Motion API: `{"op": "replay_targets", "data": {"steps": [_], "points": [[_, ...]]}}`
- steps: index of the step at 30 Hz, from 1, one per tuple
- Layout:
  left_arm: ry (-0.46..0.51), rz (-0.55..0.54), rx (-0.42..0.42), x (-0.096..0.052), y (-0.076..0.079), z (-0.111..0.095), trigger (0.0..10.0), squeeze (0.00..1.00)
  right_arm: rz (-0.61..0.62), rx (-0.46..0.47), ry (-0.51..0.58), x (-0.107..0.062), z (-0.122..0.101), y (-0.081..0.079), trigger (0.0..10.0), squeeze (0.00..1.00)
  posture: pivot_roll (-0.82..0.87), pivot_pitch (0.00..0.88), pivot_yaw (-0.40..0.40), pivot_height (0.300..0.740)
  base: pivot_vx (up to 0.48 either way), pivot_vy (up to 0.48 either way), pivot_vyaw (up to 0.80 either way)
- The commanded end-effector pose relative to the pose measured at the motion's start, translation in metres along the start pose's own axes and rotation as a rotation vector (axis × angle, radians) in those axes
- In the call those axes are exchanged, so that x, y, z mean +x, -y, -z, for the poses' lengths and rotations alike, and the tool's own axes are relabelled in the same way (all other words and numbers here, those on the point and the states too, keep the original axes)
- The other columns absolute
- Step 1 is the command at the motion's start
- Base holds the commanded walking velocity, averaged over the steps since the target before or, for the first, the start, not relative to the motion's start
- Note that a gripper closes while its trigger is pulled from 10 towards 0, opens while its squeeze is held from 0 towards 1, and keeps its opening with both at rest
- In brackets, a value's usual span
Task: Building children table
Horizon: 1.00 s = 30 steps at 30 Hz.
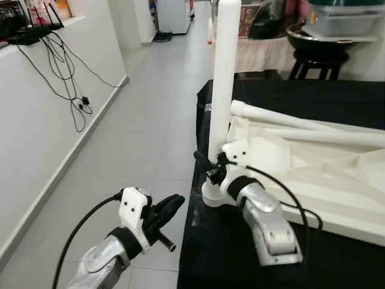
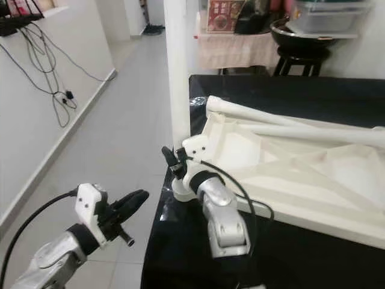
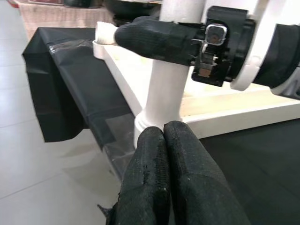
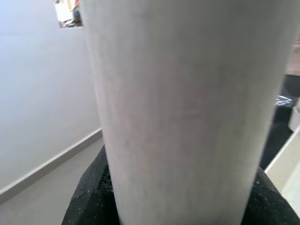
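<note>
Table leg [image 1: 224, 78] is what your right gripper [image 1: 212, 167] has hold of: the two black fingers pinch the white post low down, just above its round foot [image 1: 212, 195], and in the right wrist view the leg [image 4: 183, 108] sits between the finger pads [image 4: 91, 197]. The leg stands upright at the near left corner of the upturned white tabletop [image 1: 313, 174], its foot seated on that corner.

Your left gripper [image 1: 163, 212] hangs out over the floor, just beside the same corner and lower than the right one, with its fingers pressed together and holding nothing. In the left wrist view those closed fingertips [image 3: 176, 183] point at the base of the leg, close to it but apart.

Beyond the corner, the tabletop lies underside up on a black sheet [image 1: 240, 253] that covers the work surface and drapes over its edge. Two more white legs [image 1: 289, 123] lie flat across the tabletop's ribbed underside, running away from the upright leg.

Past the tabletop's far side you can see a black stool [image 1: 319, 60]. Well off to the left of the upright leg, across the grey tiled floor [image 1: 144, 132], black cables [image 1: 66, 84] hang down a white wall.
</note>
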State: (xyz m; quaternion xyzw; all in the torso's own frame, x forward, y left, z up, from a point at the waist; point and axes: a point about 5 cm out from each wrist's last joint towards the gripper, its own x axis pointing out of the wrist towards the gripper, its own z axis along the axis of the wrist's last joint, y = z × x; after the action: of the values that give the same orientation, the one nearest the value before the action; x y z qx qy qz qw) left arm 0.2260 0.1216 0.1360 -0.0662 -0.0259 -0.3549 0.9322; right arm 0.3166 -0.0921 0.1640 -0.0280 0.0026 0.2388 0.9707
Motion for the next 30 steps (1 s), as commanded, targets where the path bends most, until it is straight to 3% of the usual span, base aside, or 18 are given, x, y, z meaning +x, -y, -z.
{"op": "replay_targets", "data": {"steps": [1, 2, 3, 5, 6, 7, 8, 9, 12, 13, 15, 16, 18, 22, 30], "points": [[-0.007, -0.002, -0.009, -0.001, -0.001, 0.004, 10.0, 0.0, 0.018, 0.052, -0.116, -0.002, 0.023, 0.001, 0.0, 0.0, 0.0, 0.034, 0.027, 0.74, 0.0, 0.0, 0.0], [-0.003, -0.011, -0.007, 0.0, -0.002, 0.003, 10.0, 0.0, 0.009, 0.041, -0.123, -0.001, 0.021, -0.004, 0.0, 0.0, 0.0, 0.034, 0.026, 0.74, 0.0, 0.0, 0.0], [0.002, -0.024, -0.004, 0.0, -0.002, 0.003, 10.0, 0.0, 0.009, 0.048, -0.121, -0.001, 0.018, -0.009, 10.0, 0.0, 0.0, 0.031, 0.024, 0.74, 0.0, 0.0, 0.0], [0.005, -0.034, -0.003, 0.0, -0.003, 0.003, 10.0, 0.0, 0.01, 0.052, -0.12, -0.001, 0.017, -0.011, 10.0, 0.0, 0.0, 0.029, 0.023, 0.74, 0.0, 0.0, 0.0], [0.006, -0.037, -0.002, 0.001, -0.002, 0.004, 10.0, 0.0, -0.021, 0.055, -0.108, 0.0, 0.013, -0.012, 10.0, 0.16, 0.0, 0.026, 0.021, 0.74, 0.0, 0.0, 0.0], [0.006, -0.037, -0.002, 0.001, -0.002, 0.004, 10.0, 0.0, -0.021, 0.055, -0.108, 0.0, 0.013, -0.012, 10.0, 0.16, 0.0, 0.026, 0.021, 0.74, 0.0, 0.0, 0.0], [0.005, -0.035, -0.004, 0.001, -0.002, 0.004, 10.0, 0.0, -0.073, 0.078, -0.086, 0.002, 0.008, -0.013, 10.0, 1.0, 0.0, 0.023, 0.017, 0.74, 0.0, 0.0, 0.0], [0.005, -0.035, -0.004, 0.001, -0.002, 0.004, 10.0, 0.0, -0.073, 0.078, -0.086, 0.002, 0.008, -0.013, 10.0, 1.0, 0.0, 0.023, 0.017, 0.74, 0.0, 0.0, 0.0], [0.001, -0.023, -0.009, 0.003, -0.002, 0.006, 10.0, 0.0, -0.231, 0.097, -0.022, 0.008, -0.007, -0.009, 10.0, 1.0, 0.0, 0.017, 0.019, 0.74, 0.0, 0.0, 0.0], [0.0, -0.02, -0.012, 0.004, -0.001, 0.006, 10.0, 0.0, -0.367, 0.047, 0.001, 0.01, -0.014, 0.0, 10.0, 1.0, 0.0, 0.011, 0.017, 0.74, 0.0, 0.0, 0.0], [0.0, -0.019, -0.012, 0.004, -0.001, 0.006, 10.0, 0.0, -0.399, 0.033, 0.003, 0.01, -0.015, 0.003, 10.0, 1.0, 0.0, 0.011, 0.017, 0.74, 0.0, 0.0, 0.0], [0.0, -0.018, -0.012, 0.005, -0.001, 0.007, 10.0, 0.0, -0.458, 0.008, -0.003, 0.01, -0.016, 0.006, 10.0, 0.0, 0.0, 0.007, 0.016, 0.74, 0.0, 0.0, 0.0], [-0.001, -0.018, -0.013, 0.005, 0.0, 0.007, 10.0, 0.0, -0.597, -0.049, -0.044, 0.008, -0.013, 0.011, 10.0, 0.0, 0.0, 0.005, 0.014, 0.74, 0.0, 0.0, 0.0], [0.0, -0.019, -0.012, 0.005, 0.0, 0.008, 10.0, 0.0, -0.686, -0.089, -0.108, 0.009, -0.008, 0.018, 10.0, 0.0, 0.0, 0.004, 0.012, 0.74, 0.0, 0.0, 0.0], [-0.001, -0.02, -0.013, 0.004, 0.002, 0.008, 10.0, 0.0, -0.62, -0.084, -0.124, 0.028, -0.006, 0.025, 10.0, 0.0, 0.02, 0.008, 0.01, 0.74, 0.0, 0.0, 0.0]]}}
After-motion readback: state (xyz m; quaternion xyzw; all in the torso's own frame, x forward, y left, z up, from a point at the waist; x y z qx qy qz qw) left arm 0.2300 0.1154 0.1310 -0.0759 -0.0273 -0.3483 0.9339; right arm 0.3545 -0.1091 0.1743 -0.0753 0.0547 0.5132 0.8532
